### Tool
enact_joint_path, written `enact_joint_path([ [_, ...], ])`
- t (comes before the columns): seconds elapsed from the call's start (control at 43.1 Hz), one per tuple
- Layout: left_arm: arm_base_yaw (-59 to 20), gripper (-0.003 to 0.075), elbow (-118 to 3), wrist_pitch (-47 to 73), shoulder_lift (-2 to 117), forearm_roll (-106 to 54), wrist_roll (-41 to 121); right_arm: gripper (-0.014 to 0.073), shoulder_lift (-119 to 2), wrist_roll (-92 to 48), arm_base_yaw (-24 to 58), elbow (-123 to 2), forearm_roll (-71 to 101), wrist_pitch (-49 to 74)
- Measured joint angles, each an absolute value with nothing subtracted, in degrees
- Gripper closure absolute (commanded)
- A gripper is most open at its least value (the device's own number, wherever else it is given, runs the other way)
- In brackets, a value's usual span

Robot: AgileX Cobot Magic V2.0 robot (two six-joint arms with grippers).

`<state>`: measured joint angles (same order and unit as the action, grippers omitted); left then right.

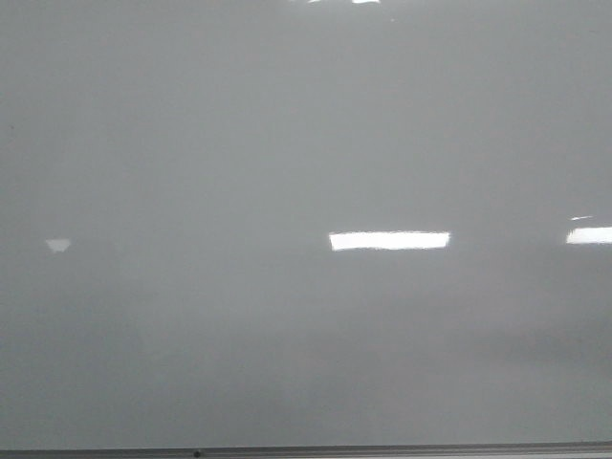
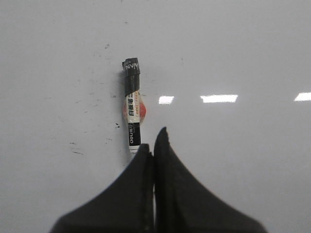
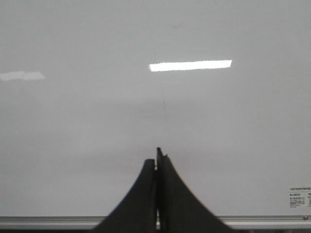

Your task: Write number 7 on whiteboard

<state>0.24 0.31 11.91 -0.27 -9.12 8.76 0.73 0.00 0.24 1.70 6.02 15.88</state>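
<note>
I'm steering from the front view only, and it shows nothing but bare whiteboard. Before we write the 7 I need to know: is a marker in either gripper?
Observer: No. In the left wrist view a marker is on the whiteboard, beyond the closed, empty fingers of the left gripper.
Operator: Which way does it point?
Observer: Up along the board, with its black end farthest from the gripper, against the whiteboard behind it.
Operator: And the other arm?
Observer: The right gripper is shut on nothing, close to the board's grey frame edge.
</note>
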Motion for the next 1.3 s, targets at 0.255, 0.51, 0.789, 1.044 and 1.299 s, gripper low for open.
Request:
enact_joint_path([
  [0.255,0.2,0.0741,0.3,10.0,-0.3,-9.1,8.8,0.0662,0.7,0.0,0.2,1.7,6.7,12.0],
  [0.51,0.2,0.0741,-1.5,0.0,-0.3,-10.2,8.8,0.0659,0.7,0.0,0.2,-1.0,6.9,9.1],
  [0.789,0.2,0.0741,-16.6,12.3,8.0,-8.9,8.8,0.0659,-3.3,0.5,0.2,-16.1,10.0,17.6],
  [1.044,0.2,0.0714,-19.5,14.8,25.6,-7.3,8.8,0.0653,-16.1,0.5,0.2,-19.8,10.7,19.1],
  [1.299,0.2,0.0169,-19.5,12.9,31.6,-7.3,8.8,0.0157,-18.9,0.5,0.2,-19.8,10.7,19.5],
])
